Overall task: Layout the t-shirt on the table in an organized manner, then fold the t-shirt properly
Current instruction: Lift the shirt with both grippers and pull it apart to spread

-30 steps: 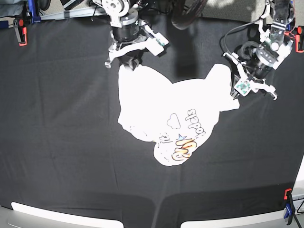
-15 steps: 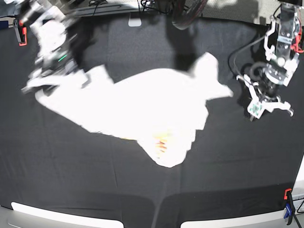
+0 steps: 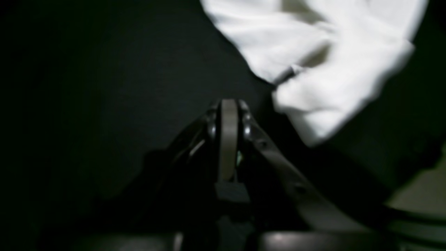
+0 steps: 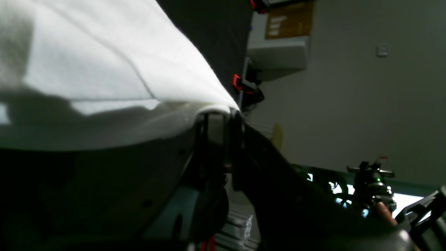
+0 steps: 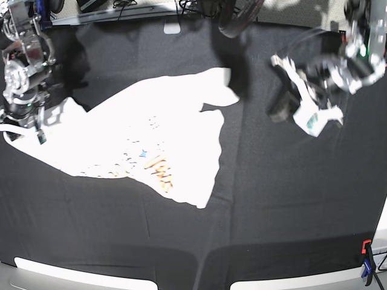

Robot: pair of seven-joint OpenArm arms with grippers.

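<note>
T-shirt [image 5: 163, 136] sprawls rumpled, lettering seemingly faint; right claw [image 4: 219, 115] pinches it, left claw [image 3: 228, 104] pressed together.

The table [image 5: 284, 199] is a wide surface under matte black cloth, filling nearly the whole base view. On it lies the t-shirt [image 5: 175, 139], white and spread in loose folds from 9 o'clock toward centre, its coloured lettering facing up. A red and blue clamp [image 5: 366, 266] grips the edge at 4 o'clock

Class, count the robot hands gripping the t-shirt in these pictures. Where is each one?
1: the right hand, at the table's left edge in the base view, pinches the t-shirt; the left hand is shut, empty.
</note>
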